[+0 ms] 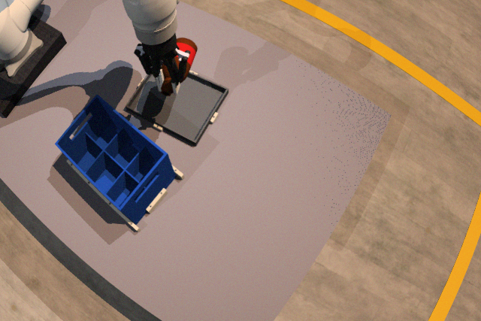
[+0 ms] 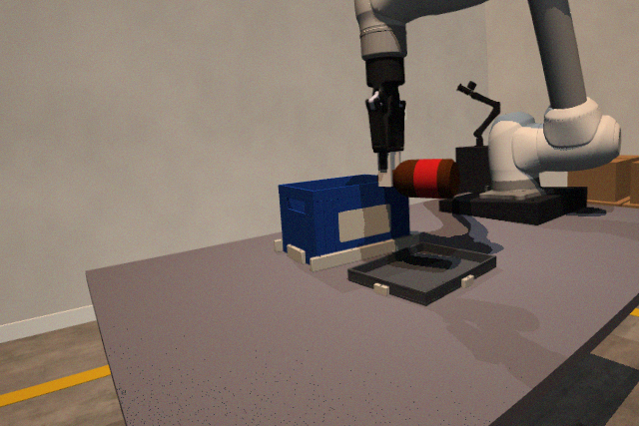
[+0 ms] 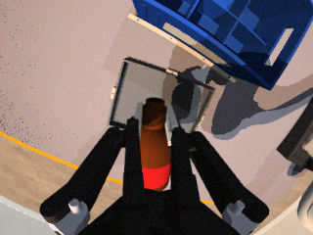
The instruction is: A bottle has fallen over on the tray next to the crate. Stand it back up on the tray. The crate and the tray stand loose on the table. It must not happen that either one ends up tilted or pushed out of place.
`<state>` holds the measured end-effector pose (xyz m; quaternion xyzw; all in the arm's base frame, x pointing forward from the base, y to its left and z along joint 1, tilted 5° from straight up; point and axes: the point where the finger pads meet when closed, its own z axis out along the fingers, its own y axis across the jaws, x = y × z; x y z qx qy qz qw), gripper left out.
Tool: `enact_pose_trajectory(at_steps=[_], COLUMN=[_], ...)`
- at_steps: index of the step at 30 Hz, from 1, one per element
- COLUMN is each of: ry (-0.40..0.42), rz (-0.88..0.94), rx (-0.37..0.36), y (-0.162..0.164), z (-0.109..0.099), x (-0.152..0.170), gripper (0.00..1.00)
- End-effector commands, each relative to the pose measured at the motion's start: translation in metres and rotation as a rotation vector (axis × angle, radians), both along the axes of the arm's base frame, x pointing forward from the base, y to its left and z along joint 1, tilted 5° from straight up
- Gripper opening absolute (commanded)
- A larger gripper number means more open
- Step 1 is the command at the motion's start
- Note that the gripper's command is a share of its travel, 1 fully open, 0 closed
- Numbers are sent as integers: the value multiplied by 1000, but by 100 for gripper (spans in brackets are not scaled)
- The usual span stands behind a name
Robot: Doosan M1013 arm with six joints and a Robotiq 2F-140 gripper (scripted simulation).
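A brown bottle with a red label point(image 2: 425, 178) hangs lying level, high above the dark tray point(image 2: 422, 270). My gripper point(image 2: 384, 176) is shut on the bottle's neck end and points straight down. In the overhead view the bottle point(image 1: 177, 62) is over the tray's far left corner point(image 1: 176, 103). In the wrist view the bottle point(image 3: 156, 145) lies between my fingers, with the tray point(image 3: 159, 96) far below.
A blue crate with several compartments point(image 1: 114, 158) stands left of the tray, close beside it; it also shows in the side view point(image 2: 341, 213). The arm's dark base point(image 2: 513, 202) stands behind the tray. A second arm's base point(image 1: 23, 61) is at the far left.
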<state>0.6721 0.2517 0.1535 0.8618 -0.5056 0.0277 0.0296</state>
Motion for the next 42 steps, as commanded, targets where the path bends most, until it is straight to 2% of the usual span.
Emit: enact_pose_trajectory(at_steps=[1,22,42], ry=[1,19,20], rz=[8,244,259], rx=[0,-4,-4], y=[0,0,0], z=[0,0,0], x=[0,0,0], gripper=[10,10,10])
